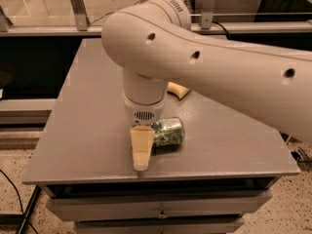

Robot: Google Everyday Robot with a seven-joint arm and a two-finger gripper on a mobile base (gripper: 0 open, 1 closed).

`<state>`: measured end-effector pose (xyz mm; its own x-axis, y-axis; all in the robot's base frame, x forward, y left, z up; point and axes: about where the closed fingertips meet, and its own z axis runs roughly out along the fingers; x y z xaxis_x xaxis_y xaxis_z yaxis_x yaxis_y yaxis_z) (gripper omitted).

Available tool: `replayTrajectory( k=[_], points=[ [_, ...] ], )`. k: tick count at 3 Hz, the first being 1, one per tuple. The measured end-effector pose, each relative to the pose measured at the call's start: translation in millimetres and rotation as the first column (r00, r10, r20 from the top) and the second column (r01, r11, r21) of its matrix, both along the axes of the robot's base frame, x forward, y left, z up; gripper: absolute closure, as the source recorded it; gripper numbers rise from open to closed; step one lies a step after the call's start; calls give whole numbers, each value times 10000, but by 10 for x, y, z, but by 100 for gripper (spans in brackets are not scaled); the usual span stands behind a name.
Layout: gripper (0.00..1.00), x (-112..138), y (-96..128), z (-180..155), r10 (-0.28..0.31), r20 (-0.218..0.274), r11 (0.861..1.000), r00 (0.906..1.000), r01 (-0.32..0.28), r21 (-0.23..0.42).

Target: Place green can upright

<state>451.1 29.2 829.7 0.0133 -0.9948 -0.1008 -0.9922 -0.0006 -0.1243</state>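
The green can (169, 131) lies on its side on the grey table (87, 130), near the front edge, its patterned label facing me. My gripper (142, 151) hangs from the large white arm (204, 67) and points down at the can's left end. Its cream tip reaches the table surface just in front of the can. The can's left end is hidden behind the gripper.
A tan curved object (178, 89) lies on the table behind the can, partly hidden by the arm. The table's front edge (161, 175) runs just below the gripper, with drawers underneath. A rail with metal posts (75, 6) runs along the back.
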Motion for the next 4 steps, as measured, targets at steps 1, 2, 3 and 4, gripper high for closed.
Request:
replayTrajectory(
  k=[1,2,3,4],
  points=[
    [31,-7,-1,18,0,49,10000,10000,0,1],
    [55,-12,-2,30,0,81,10000,10000,0,2],
    [80,49,-33,106,-498,325,9981,9982,486,377],
    [100,304,-258,478,-1637,1247,9680,9786,1350,2117]
  ],
)
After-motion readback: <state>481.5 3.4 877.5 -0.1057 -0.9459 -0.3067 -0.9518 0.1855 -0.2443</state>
